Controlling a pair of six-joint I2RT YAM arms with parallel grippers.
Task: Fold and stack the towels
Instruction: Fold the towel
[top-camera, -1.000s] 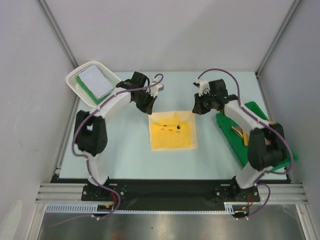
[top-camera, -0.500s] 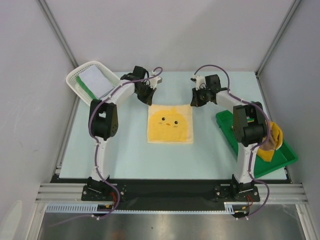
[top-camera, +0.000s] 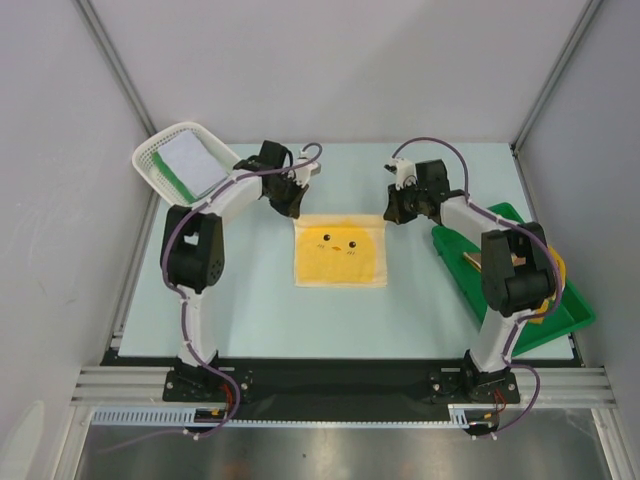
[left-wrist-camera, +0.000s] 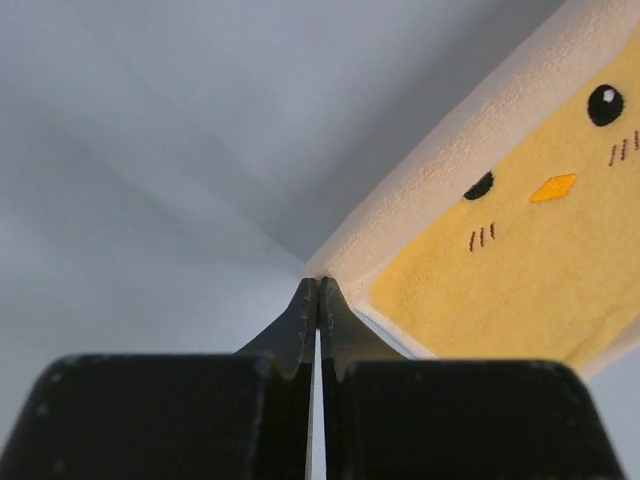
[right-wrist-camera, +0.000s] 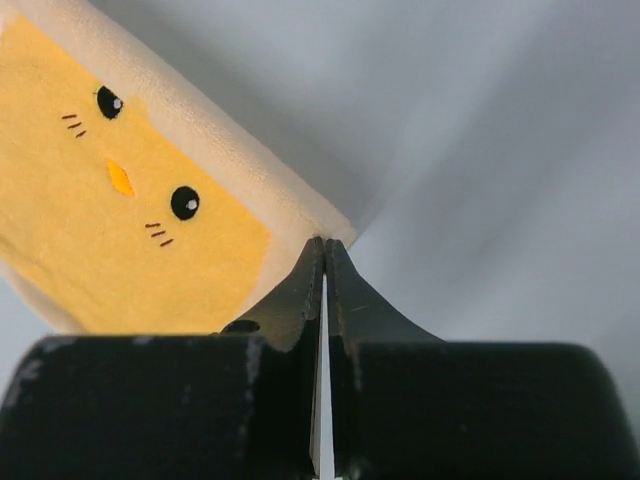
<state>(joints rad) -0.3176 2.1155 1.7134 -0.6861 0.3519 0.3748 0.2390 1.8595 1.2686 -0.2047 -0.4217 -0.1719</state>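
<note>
No readable txt, labels or nos. anywhere; yellow towel (top-camera: 340, 250) bears only a chick face pic

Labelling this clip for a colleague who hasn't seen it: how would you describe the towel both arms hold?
On the pale table, between the white basket far left and the green tray at right, the yellow towel lies spread out. The left gripper and right gripper pinch its far corners; it alone shows a chick face.
</note>
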